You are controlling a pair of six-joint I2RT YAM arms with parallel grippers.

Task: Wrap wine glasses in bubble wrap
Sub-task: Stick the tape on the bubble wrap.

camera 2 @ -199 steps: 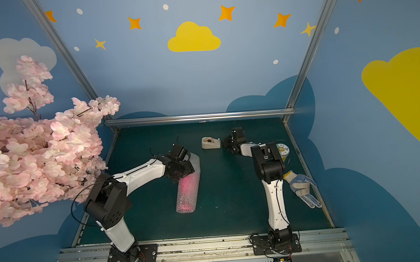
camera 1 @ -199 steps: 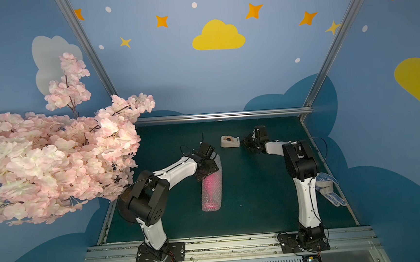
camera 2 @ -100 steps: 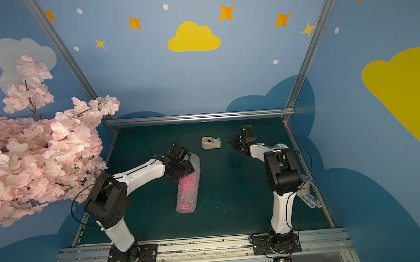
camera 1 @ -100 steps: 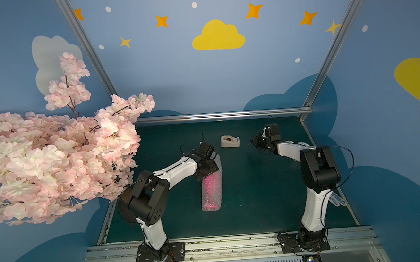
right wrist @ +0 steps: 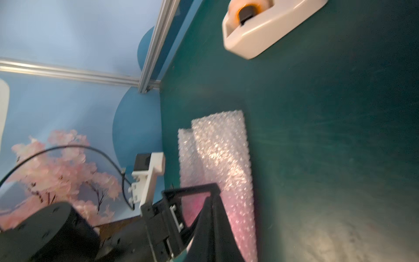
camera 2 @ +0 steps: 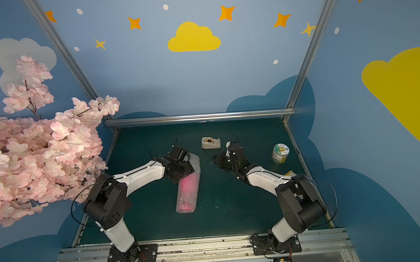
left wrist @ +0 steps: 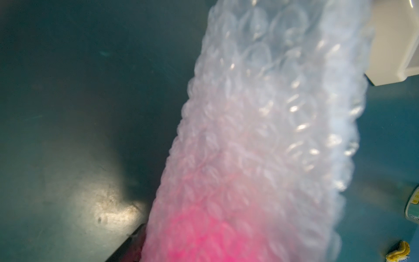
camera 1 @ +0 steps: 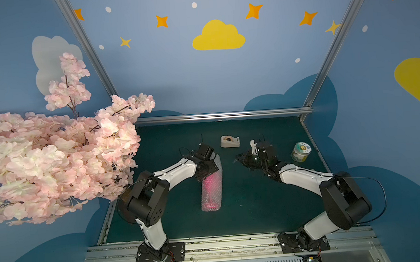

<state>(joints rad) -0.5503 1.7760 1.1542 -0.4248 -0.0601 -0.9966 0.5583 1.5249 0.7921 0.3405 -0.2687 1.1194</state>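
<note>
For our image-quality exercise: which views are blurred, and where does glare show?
Left wrist view: bubble wrap too close, soft throughout; glare patch on the table. Right wrist view: tape dispenser blurred. Both top views: sharp, evenly lit.

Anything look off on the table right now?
Only the bubble wrap roll: it lies slightly bent, the pink goblet showing through its near half only, the far half empty. At the far end the layers sit stepped, not flush.

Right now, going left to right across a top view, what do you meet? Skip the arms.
Blossom branch → bubble-wrap roll → tape dispenser → green-and-white tin.
</note>
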